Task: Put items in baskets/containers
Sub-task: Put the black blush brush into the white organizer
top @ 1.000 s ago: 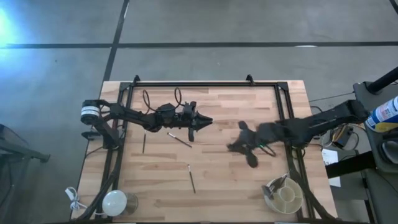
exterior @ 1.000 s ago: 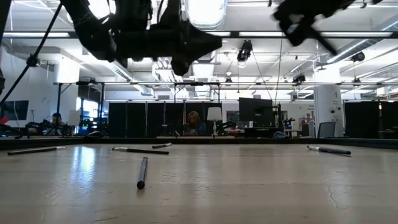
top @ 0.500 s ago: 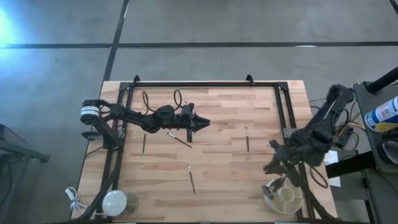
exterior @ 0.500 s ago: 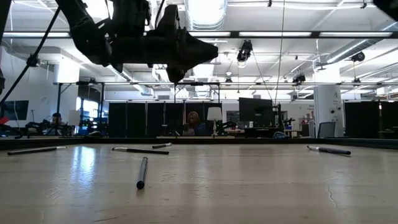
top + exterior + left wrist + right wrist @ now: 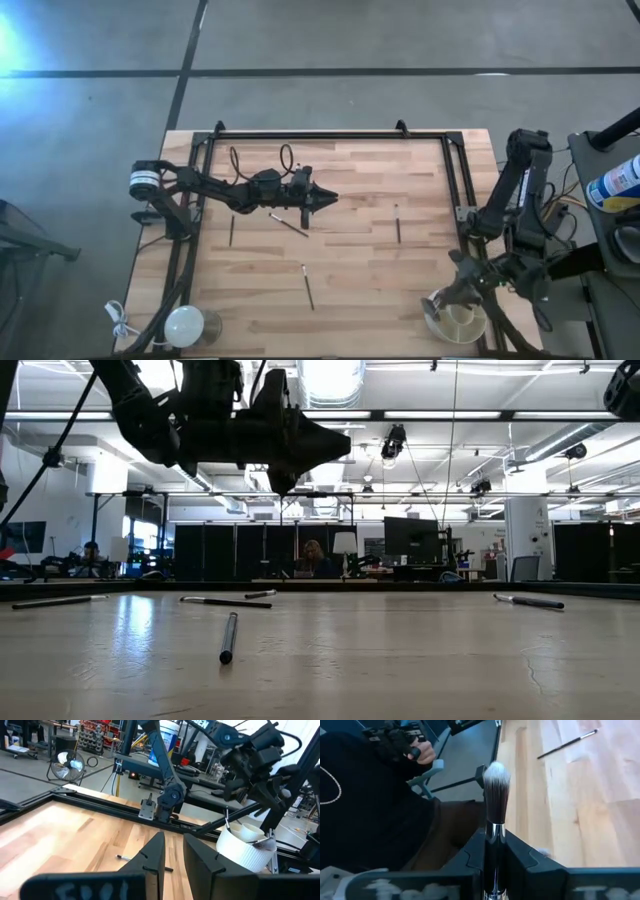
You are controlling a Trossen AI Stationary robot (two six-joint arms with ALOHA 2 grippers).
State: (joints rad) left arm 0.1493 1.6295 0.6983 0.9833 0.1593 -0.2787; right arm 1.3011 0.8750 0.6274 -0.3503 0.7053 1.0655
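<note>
My right gripper [image 5: 449,296] hangs over the round cream tub [image 5: 462,322] at the table's near right corner, shut on a black-handled brush with a fluffy white-tipped head [image 5: 496,780]. The tub [image 5: 245,847] holds a few brushes standing in it. Several thin brushes lie flat on the wood: [image 5: 288,224], [image 5: 308,286], [image 5: 231,230], [image 5: 397,223]. My left gripper [image 5: 335,196] hovers level above the table's middle left, its fingers [image 5: 155,852] a narrow gap apart with nothing between them. My right gripper pinches the brush's black handle [image 5: 492,862] between its two fingers, just behind the shiny ferrule. The brush lies along the fingers and its head sticks out past their tips. It is lifted clear of the table.
A white dome with a cord [image 5: 184,324] sits at the near left corner. A black metal frame [image 5: 330,136] runs along the table's far and side edges. Bottles and gear [image 5: 618,185] stand on a bench off the right edge. Bare wood lies between the loose brushes.
My right gripper has swung from the table's middle toward the near right corner, turning as it went, and now hangs over the tub with the brush. The brush near the middle right, earlier hidden under that arm, lies uncovered.
</note>
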